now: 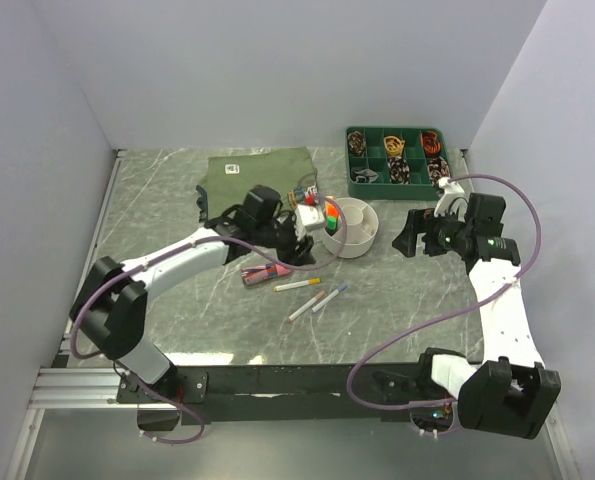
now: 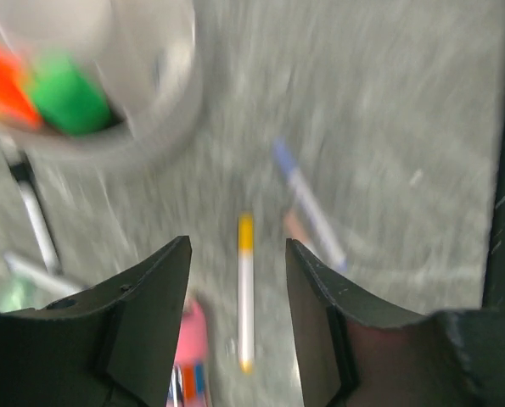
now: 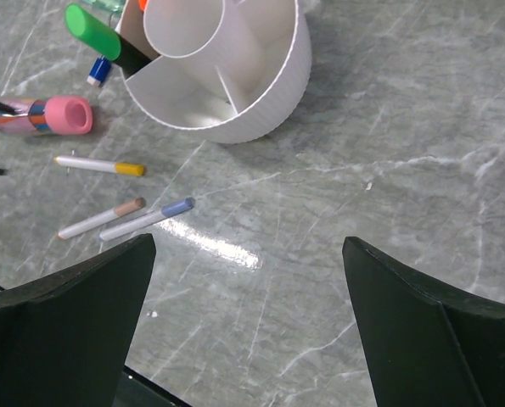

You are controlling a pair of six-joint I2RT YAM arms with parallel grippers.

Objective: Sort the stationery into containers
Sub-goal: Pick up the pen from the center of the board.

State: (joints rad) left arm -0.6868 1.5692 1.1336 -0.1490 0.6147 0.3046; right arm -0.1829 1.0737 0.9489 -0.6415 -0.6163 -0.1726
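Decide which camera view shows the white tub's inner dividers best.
The right wrist view: the white tub is sharp, its dividers plain. The top external view shows it small, dividers barely readable; the left wrist view catches only a blurred edge.

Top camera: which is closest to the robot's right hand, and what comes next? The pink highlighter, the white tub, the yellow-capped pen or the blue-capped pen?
Starting from the right hand:
1. white tub, just to its left.
2. blue-capped pen, lying loose below the tub in the picture.
3. yellow-capped pen, a bit further left.
4. pink highlighter, farthest away, on the left.
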